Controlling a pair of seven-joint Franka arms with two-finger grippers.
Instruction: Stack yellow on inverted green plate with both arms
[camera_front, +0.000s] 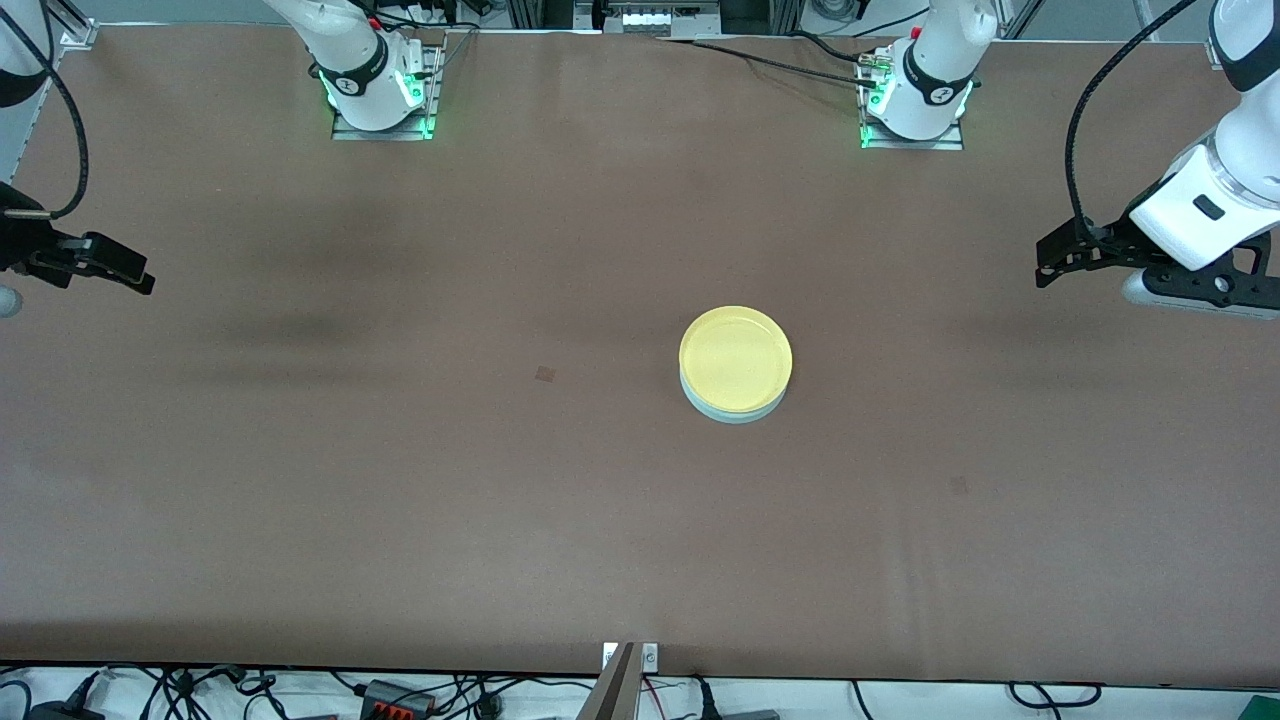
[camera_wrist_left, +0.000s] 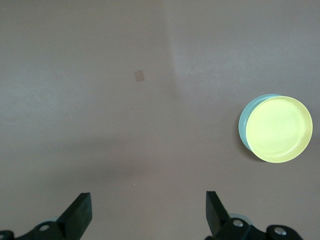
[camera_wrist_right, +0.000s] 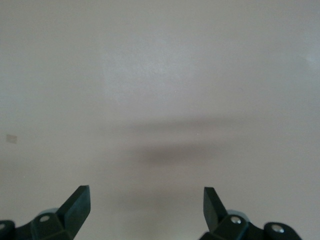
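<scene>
So we're looking at the yellow plate (camera_front: 735, 358) sitting right on top of the green plate (camera_front: 730, 412), and only a thin mint sliver of the green one is peeking out along the edge nearer the front camera. The stack is resting around the middle of the brown table (camera_front: 400, 480), a bit toward the left arm's end, well in from every edge. In the left wrist view we're seeing the same thing: the yellow plate (camera_wrist_left: 278, 129) is covering nearly all of the green plate (camera_wrist_left: 244, 125), with just a crescent showing at one side.

Both arms are hanging out at the ends of the table. The left gripper (camera_front: 1048, 262) is hovering over the table near the edge at the left arm's end, and we're seeing its fingers (camera_wrist_left: 80, 212) spread wide with nothing between them. The right gripper (camera_front: 130, 275) is hovering near the edge at the right arm's end, fingers (camera_wrist_right: 77, 205) also spread wide and holding nothing, with only bare tabletop under it.

We're also spotting a small darker square mark (camera_front: 545, 374) on the table, beside the stack toward the right arm's end.
</scene>
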